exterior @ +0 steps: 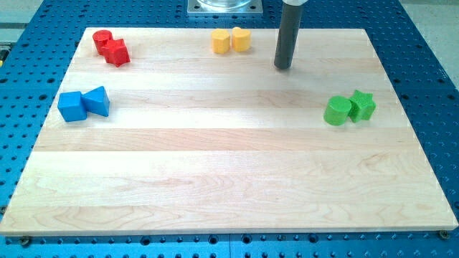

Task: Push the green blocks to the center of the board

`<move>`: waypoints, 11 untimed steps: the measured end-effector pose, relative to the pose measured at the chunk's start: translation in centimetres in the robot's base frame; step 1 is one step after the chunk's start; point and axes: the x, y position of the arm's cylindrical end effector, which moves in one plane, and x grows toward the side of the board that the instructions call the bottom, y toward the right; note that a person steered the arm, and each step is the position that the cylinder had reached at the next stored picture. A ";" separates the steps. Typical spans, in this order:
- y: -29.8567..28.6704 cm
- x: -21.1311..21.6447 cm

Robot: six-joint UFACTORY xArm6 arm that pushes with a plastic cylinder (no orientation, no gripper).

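Note:
A green cylinder (336,111) and a green star-shaped block (362,105) sit touching side by side near the view's right edge of the wooden board (229,179). My tip (284,67) stands on the board near the view's top, right of centre. It is up and to the left of the green blocks, well apart from them, touching no block.
Two yellow blocks (231,40) sit at the view's top, just left of my tip. A red cylinder (102,41) and a red star block (117,52) sit at the top left. A blue cube (71,106) and a blue wedge (97,101) sit at the left. A blue perforated table (430,64) surrounds the board.

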 end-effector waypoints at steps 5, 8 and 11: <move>3.1 11.9; 5.0 21.5; -14.2 7.5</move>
